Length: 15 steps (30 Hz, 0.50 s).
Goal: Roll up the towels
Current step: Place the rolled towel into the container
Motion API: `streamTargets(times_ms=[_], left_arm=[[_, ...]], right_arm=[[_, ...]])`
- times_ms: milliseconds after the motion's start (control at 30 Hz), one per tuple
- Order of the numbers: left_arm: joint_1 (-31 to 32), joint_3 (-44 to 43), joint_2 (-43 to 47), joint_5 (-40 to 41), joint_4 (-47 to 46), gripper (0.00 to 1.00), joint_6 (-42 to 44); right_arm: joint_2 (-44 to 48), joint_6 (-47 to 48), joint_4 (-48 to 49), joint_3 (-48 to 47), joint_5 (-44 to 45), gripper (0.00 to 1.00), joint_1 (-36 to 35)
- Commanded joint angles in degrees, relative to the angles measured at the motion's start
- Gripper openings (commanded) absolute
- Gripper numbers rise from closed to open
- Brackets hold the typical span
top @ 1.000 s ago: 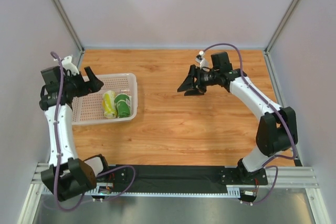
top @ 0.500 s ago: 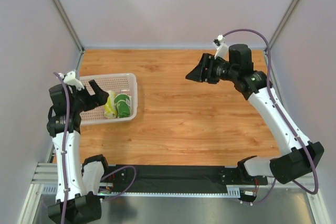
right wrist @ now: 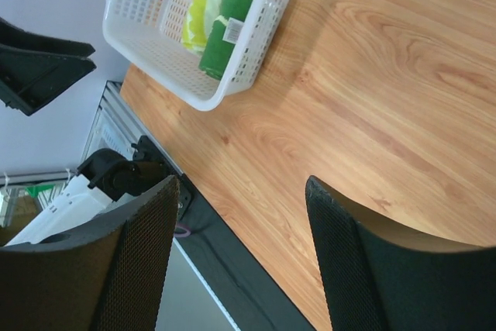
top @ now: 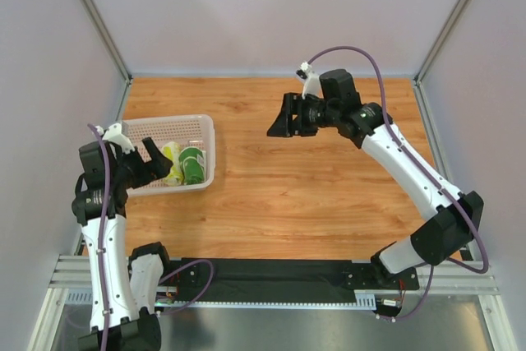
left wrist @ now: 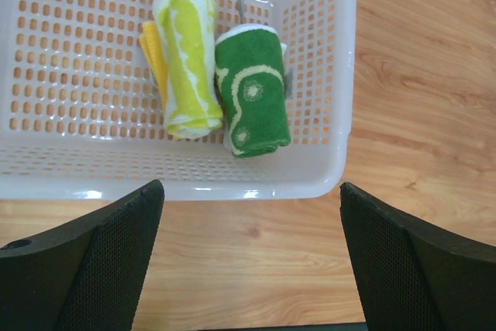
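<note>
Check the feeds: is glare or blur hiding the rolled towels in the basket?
Left wrist: sharp, green towel and lime towel both crisp, only small bright glints on the basket near rim. Right wrist: tilted, towels small but in focus. Top external: even light, soft shadows, towels tiny.

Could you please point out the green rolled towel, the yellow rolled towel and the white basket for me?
green towel (left wrist: 252, 94), left wrist view, middle of the roll's side.
yellow towel (left wrist: 188, 60), left wrist view, middle of the roll's side.
white basket (left wrist: 116, 162), left wrist view, its near perforated wall.
</note>
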State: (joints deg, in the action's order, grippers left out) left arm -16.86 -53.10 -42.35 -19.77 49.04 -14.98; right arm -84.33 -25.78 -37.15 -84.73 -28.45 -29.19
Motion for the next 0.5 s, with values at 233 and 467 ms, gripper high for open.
streamTargets(times_ms=[233, 467], left_arm=[[0.07, -3.32, 0.25, 6.04, 4.31, 1.0, -1.89], [0.08, -5.17, -0.28, 18.08, 6.07, 1.0, 0.56]], right_arm=[[-4.42, 6.88, -2.14, -6.5, 2.34, 0.69, -9.99], [-10.31, 10.05, -5.65, -12.03, 5.5, 0.68, -20.46]])
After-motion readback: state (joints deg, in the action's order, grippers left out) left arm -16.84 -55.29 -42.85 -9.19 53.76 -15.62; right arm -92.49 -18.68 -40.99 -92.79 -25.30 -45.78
